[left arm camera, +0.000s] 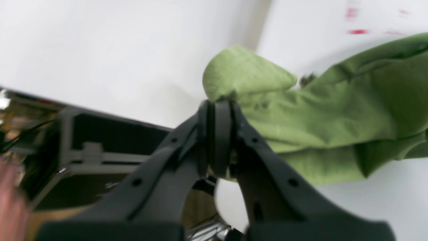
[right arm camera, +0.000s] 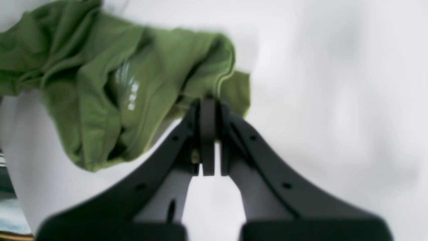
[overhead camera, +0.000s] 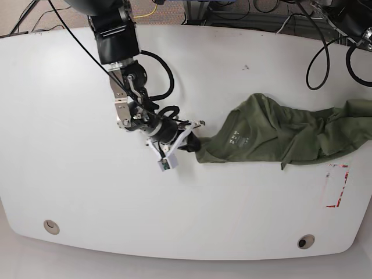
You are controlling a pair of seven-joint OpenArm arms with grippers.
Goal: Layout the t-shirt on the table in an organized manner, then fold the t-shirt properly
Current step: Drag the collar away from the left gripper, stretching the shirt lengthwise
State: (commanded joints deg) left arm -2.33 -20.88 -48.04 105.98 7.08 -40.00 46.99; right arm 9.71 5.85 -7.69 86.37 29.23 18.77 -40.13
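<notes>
Fingertips (right arm camera: 208, 134) of the right gripper (right arm camera: 208, 110) were pressed together, pinching an edge of the rumpled olive-green short-sleeved cotton t-shirt (overhead camera: 279, 136) near its collar end, and we saw the left gripper (left arm camera: 219, 110) likewise clamped on a bunched fold of the same cloth. We noted the shirt stretched in a wrinkled band across the large white smooth table (overhead camera: 70, 110), from the right gripper near the middle out to the edge on the left arm's side, printed neck label (overhead camera: 234, 138) showing. Red tape outline (overhead camera: 338, 186) lay just beside the shirt's lower edge.
</notes>
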